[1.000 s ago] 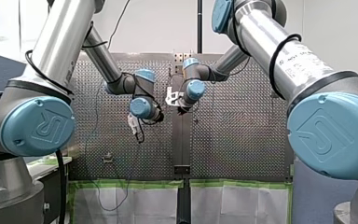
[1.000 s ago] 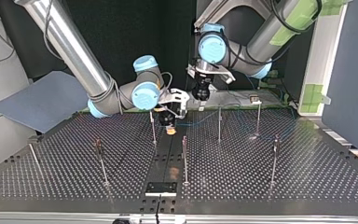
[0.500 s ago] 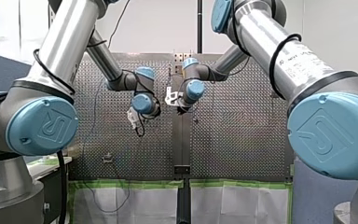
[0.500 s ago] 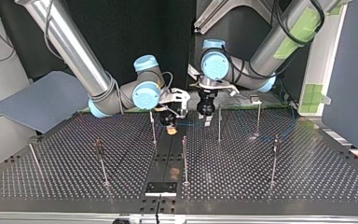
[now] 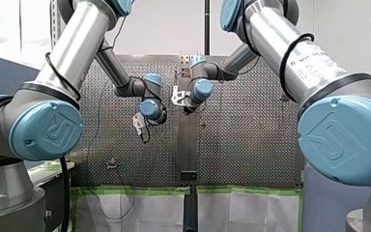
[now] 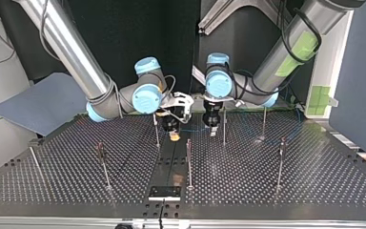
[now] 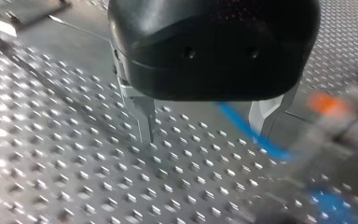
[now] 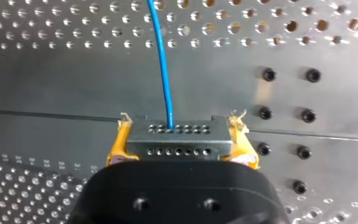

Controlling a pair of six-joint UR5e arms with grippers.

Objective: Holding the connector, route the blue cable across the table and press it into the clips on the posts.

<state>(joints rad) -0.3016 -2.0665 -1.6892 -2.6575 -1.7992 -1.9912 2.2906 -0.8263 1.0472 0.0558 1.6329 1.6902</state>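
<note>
In the right wrist view my right gripper [image 8: 177, 126] has its yellow pads [image 8: 119, 142] shut on a grey connector [image 8: 177, 142]. The blue cable [image 8: 163, 60] leaves the connector and runs ahead over the perforated table. In the top view this gripper [image 6: 174, 132] hangs low at the table's centre strip. My left gripper [image 6: 212, 129] stands close beside it, by a post [image 6: 224, 126]. The left wrist view shows its metal fingers [image 7: 145, 116] open just above the table, around nothing. The blue cable [image 7: 254, 137] lies near one finger, and the gripper [image 7: 205, 133] is not touching it.
Several thin posts stand on the table, among them one [image 6: 157, 131] beside my right gripper, one [image 6: 188, 162] nearer the camera and others [image 6: 280, 162] [image 6: 103, 164] out to the sides. A black plate [image 6: 164, 192] lies at the near edge of the top view.
My left gripper has come down from above the table to just over it, next to my right gripper. The right gripper has hardly moved and still holds the connector.
</note>
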